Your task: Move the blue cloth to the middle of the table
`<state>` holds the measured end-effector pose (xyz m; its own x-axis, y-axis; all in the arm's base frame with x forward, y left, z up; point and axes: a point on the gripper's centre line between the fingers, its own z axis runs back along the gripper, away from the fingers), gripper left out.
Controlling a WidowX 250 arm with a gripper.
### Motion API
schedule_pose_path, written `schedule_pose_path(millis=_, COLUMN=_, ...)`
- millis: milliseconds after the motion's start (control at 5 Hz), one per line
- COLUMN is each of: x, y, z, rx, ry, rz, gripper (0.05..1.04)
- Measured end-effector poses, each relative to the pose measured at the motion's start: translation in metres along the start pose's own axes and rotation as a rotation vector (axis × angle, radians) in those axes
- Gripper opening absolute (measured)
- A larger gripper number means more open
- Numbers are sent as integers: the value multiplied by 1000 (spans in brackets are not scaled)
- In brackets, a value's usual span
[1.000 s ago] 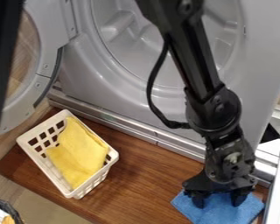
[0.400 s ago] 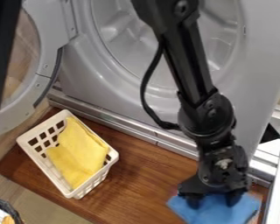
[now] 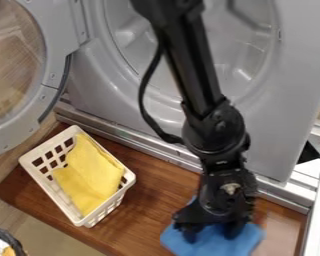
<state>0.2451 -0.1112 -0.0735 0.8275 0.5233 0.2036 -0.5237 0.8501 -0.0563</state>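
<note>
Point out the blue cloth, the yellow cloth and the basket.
Blue cloth (image 3: 211,246): camera view, lower part.
Yellow cloth (image 3: 90,176): camera view, middle.
Basket (image 3: 80,220): camera view, near corner of rim.

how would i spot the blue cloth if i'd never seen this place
In front of the grey washing machine is a brown wooden table. Toward the bottom of the view, right of the white basket, the blue cloth lies under the black gripper. It sits out on the wood, whereas the yellow cloth is inside the basket.

Passing lane: wood (image 3: 147,207) between basket (image 3: 128,181) and blue cloth (image 3: 213,246) | washer front (image 3: 276,130) (a proper wall!) bars the far side
</note>
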Motion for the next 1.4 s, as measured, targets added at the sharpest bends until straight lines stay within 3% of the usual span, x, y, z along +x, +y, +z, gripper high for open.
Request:
schedule_pose_path(millis=600, x=-2, y=40, z=1, rx=88, ry=-5, rz=140, gripper=1001)
schedule_pose_path(millis=1200, x=-7, y=67, z=5, rx=176, ry=-35, rz=355, gripper=1001)
schedule_pose_path(millis=1400, x=-3, y=63, z=13, rx=157, ry=-54, rz=350, gripper=1001)
